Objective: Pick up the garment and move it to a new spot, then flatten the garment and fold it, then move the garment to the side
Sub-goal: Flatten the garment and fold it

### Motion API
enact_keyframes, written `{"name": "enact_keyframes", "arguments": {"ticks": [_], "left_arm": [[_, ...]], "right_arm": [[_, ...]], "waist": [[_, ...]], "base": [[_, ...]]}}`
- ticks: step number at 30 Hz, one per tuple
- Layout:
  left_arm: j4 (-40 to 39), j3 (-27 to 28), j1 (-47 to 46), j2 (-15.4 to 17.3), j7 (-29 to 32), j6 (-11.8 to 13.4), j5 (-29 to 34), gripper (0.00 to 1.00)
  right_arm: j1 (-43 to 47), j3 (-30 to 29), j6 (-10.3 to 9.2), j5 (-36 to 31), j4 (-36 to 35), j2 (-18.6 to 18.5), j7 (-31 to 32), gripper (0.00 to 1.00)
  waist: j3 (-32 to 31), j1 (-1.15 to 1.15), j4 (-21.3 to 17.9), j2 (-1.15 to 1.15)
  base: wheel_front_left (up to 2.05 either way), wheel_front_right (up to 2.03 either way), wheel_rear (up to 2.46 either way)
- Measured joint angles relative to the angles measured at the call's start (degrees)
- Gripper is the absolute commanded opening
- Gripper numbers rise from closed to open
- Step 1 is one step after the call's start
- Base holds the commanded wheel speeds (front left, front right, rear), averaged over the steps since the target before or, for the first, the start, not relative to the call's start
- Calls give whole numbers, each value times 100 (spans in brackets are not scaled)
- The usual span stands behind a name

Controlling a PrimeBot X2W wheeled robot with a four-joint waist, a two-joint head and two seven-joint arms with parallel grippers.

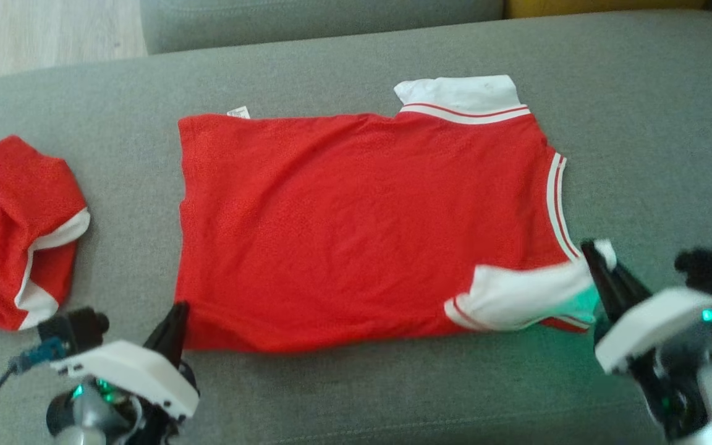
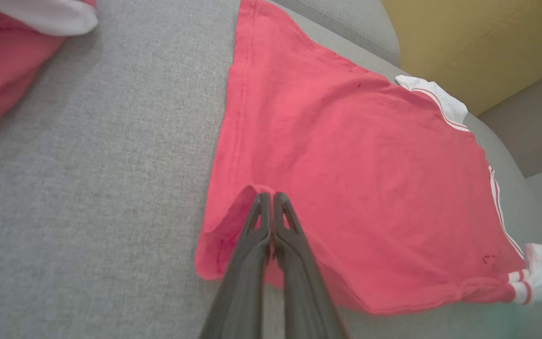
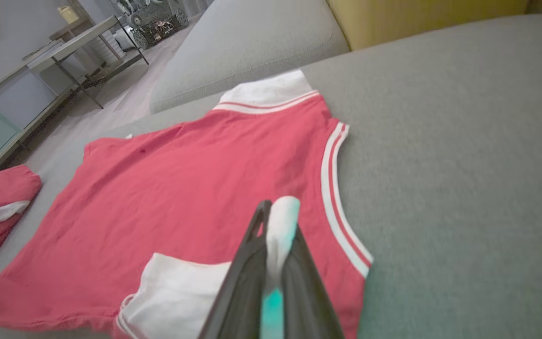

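Garment flat; left end effector pinches hem, right end effector sleeve (second garment apart, two total).

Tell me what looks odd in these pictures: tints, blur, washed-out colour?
Head view: a teal glow tints the white sleeve of the red white-trimmed shirt, beside the motion-smeared right gripper. Right wrist view: same glow on the pinched sleeve. Left wrist view: the shirt looks washed-out pink; the left gripper is blurred.
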Motion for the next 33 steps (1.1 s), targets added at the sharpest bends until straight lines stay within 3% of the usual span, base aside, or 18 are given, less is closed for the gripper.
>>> {"name": "enact_keyframes", "arguments": {"ticks": [6,19,20,21,22,29,33], "left_arm": [[301,-11,-873,26,78,-70,-59,0],[1096,-32,-1376,23,-40,-233,-153,0],[1154,-47,-1402,18,-89,-272,-153,16],[1210,-54,-1422,7,-141,-303,-154,89],[1272,-75,-1449,-3,-202,-318,-155,100],[1471,-93,-1516,-75,-1091,-399,40,100],[1469,-98,-1511,-69,-1908,-270,463,100]], "right_arm": [[-1313,636,0,166,790,-372,-624,0],[-2601,1863,0,609,2252,-834,-1738,2],[-2658,1925,0,647,2374,-850,-1833,44],[-2719,1982,0,695,2506,-856,-1920,100],[-2769,2015,0,749,2633,-856,-1996,100],[-2867,2092,0,808,3185,-850,-2714,100],[-2865,1775,0,450,3253,-842,-3064,100]], "waist": [[324,0,52,0],[780,0,157,0],[800,0,167,0],[819,0,176,0],[833,0,184,0],[822,0,169,0],[757,0,130,0]], "base": [[0,0,0],[0,0,0],[0,0,0],[0,0,0],[0,0,0],[0,0,0],[0,0,0]]}}
